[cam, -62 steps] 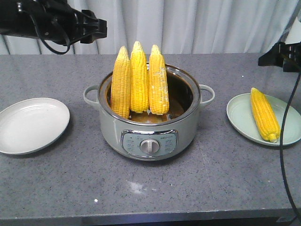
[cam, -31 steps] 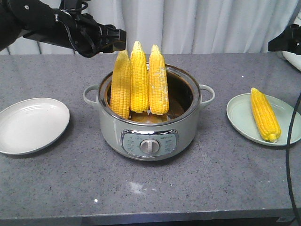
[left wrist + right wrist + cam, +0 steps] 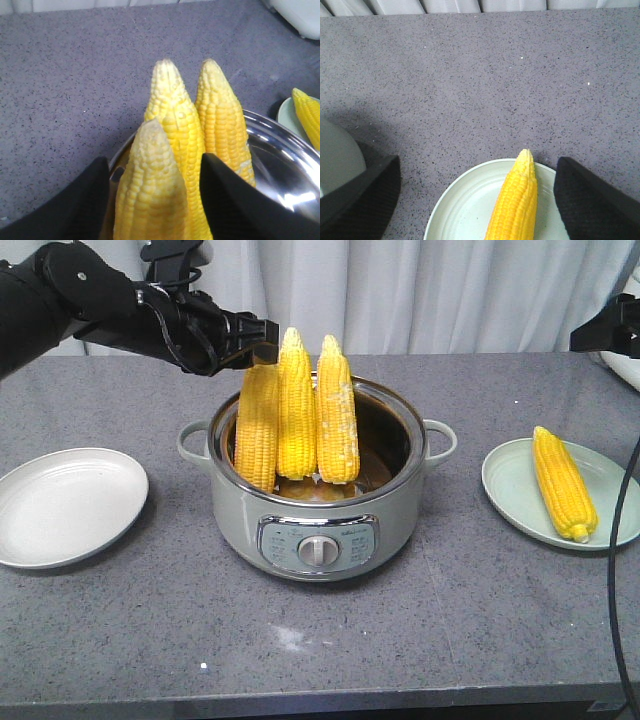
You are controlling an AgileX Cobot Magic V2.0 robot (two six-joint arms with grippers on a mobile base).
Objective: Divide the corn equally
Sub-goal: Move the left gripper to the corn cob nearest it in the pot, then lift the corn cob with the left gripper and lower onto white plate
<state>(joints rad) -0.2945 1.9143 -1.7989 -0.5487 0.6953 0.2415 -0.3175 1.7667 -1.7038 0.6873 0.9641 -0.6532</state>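
Left wrist view alone shows the left gripper (image 3: 153, 159) spread, straddling the leftmost cob (image 3: 147, 200) in the pot (image 3: 280, 131). The right gripper (image 3: 477, 161) hangs spread above the plated cob (image 3: 515, 205).

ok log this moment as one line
left gripper: open, straddling tip of leftmost cob | pot: three cobs upright | right gripper: open, raised near right plate | right plate: one cob | left plate: empty

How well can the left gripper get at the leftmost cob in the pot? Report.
Probably yes: the left gripper is open, with its fingers on either side of the leftmost cob's tip and nothing between. The middle cob stands close beside it.
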